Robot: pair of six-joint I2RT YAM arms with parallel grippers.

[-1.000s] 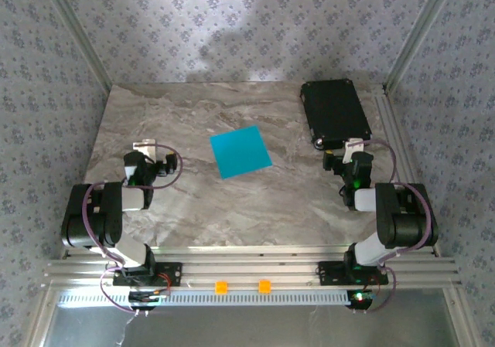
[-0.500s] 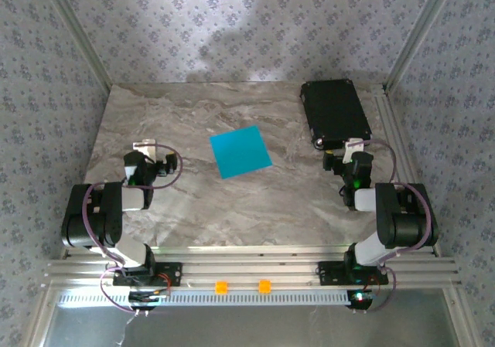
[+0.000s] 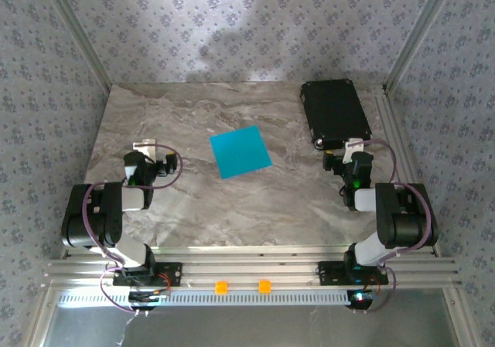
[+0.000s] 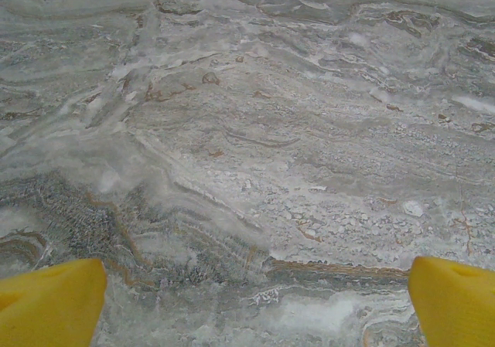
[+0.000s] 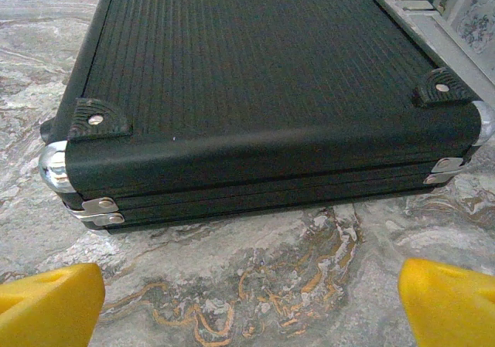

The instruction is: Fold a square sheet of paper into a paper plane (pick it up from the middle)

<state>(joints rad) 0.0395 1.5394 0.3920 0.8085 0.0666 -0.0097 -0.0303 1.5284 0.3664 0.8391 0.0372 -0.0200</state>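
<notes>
The square sheet of paper (image 3: 240, 151) lies flat and unfolded near the middle of the marbled surface (image 3: 232, 216), turned slightly askew and well apart from both tools. The left tool (image 4: 247, 304) hangs over bare surface on the left side, its yellow fingertips (image 4: 46, 304) spread wide and holding nothing. The right tool (image 5: 247, 304) faces the near end of the black case (image 5: 263, 76), which rests at the far right of the surface; its yellow fingertips (image 5: 448, 304) are likewise spread wide and empty, near the case yet apart from it
</notes>
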